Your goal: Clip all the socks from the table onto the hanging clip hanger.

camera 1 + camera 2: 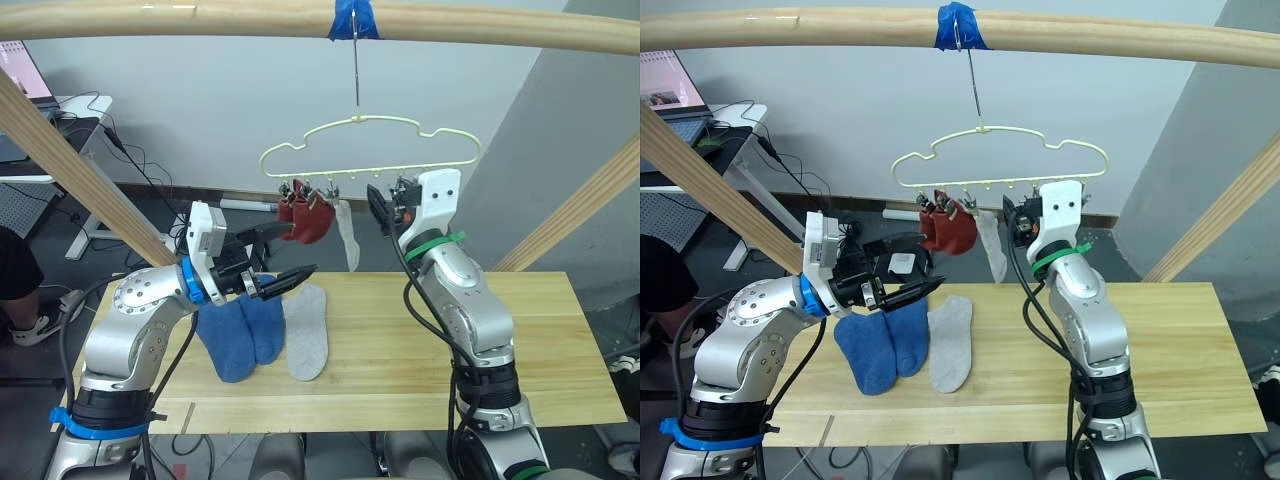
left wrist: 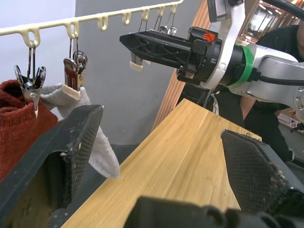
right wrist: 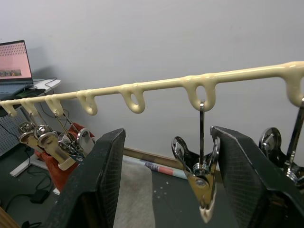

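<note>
Two blue socks [image 1: 240, 335] and a grey sock [image 1: 306, 330] lie flat on the table [image 1: 520, 340], while two red socks [image 1: 305, 218] and another grey sock [image 1: 347, 235] hang from the clip hanger [image 1: 370, 150]. The left gripper [image 1: 285, 262] hovers over the blue pair, and the right gripper [image 3: 164, 185] brackets a free clip [image 3: 202, 178], both with jaws spread and empty. The socks look light, limp and floppy, so pinching one at the cuff edge should leave enough fabric to feed into a clip.

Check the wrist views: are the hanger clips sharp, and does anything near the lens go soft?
Right wrist view: the empty clip between the right end effector fingers is sharp, while the fingers are slightly soft. Left wrist view: the clips on the clip hanger are crisp; the left end effector finger near the lens is soft.
</note>
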Motion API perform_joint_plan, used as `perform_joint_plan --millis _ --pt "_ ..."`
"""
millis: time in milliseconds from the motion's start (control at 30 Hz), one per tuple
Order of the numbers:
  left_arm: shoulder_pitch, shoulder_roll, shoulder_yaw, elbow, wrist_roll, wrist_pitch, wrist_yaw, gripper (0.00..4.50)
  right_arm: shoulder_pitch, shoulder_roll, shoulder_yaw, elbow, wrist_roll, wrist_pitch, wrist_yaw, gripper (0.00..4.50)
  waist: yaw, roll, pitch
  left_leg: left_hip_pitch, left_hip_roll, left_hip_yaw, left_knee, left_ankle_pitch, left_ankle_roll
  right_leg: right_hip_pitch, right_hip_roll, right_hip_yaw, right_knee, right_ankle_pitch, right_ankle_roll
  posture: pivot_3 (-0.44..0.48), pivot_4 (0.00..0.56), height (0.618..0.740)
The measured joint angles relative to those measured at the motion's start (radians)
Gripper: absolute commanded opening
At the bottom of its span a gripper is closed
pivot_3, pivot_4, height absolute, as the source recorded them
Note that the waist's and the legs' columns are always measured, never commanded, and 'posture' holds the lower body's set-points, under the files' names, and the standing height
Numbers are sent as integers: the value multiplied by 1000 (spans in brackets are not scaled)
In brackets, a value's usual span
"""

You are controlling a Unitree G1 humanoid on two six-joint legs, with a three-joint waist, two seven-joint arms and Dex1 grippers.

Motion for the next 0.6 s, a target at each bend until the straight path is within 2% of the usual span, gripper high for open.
perform_joint_plan --millis 200,300,367,600 --pt "2 0 0 0 0 -1 -1 4500 0 8 -2 0 3 1 -1 2979 0 0 0 0 0 0 0 0 0 0 0 0 0 0 0 -9 221 740" --pt "4 0 -1 0 1 -7 -1 4500 0 9 -3 1 4 1 -1 2367 0 0 0 0 0 0 0 0 0 0 0 0 0 0 0 -9 222 740" --pt "4 0 -2 0 2 -11 -1 4500 0 10 -3 2 3 1 -1 1751 0 0 0 0 0 0 0 0 0 0 0 0 0 0 0 -9 219 740" --pt "6 0 -5 0 5 -13 -2 4500 0 10 -2 5 2 1 -1 1751 0 0 0 0 0 0 0 0 0 0 0 0 0 0 0 -6 216 740"
